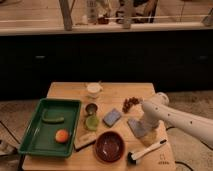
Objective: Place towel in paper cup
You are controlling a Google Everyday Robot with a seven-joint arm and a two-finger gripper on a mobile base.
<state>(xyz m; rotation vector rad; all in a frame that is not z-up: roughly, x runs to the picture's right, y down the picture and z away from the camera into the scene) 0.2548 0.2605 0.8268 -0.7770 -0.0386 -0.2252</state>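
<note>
Currently the gripper (148,132) is held over the towel (134,126) at the near right; its grip cannot be told. The paper cup (94,89) is found far and left of both.

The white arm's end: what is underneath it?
The gripper hangs at the right of the table, over the grey-blue towel. The towel's left part shows; the rest is hidden beneath the gripper, so contact cannot be judged.
</note>
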